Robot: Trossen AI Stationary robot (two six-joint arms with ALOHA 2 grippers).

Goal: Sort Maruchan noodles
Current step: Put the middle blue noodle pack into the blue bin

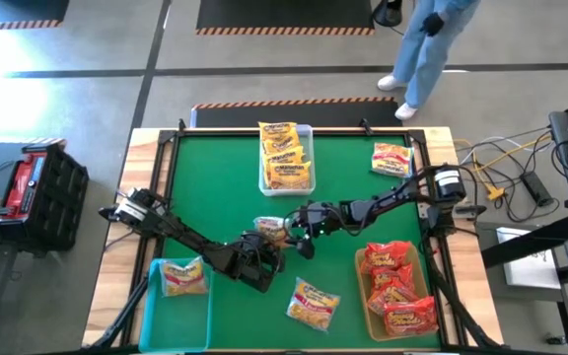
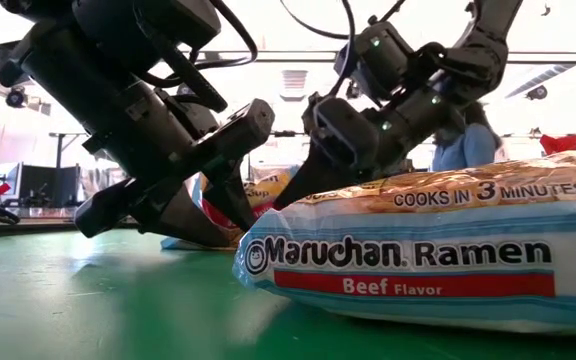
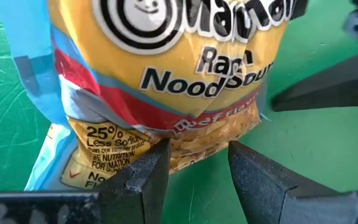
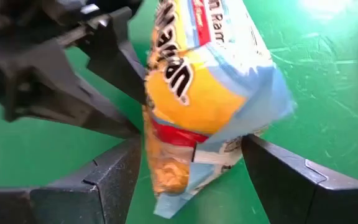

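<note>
1. While the left pincer (image 3: 194,168) grips the yellow and pale-blue noodle packet (image 3: 166,68) near the surface (image 1: 215,187) centre, the packet stands upright.
2. Right pincer (image 4: 191,180), at the packet's 3 o'clock, stands wide around it.

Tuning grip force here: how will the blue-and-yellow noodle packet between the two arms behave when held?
The packet looks crinkly and thin, so probably light and slippery. Its film buckles between the left fingers, so the ends likely flop while the noodle block stays stiff, possibly brittle.
</note>
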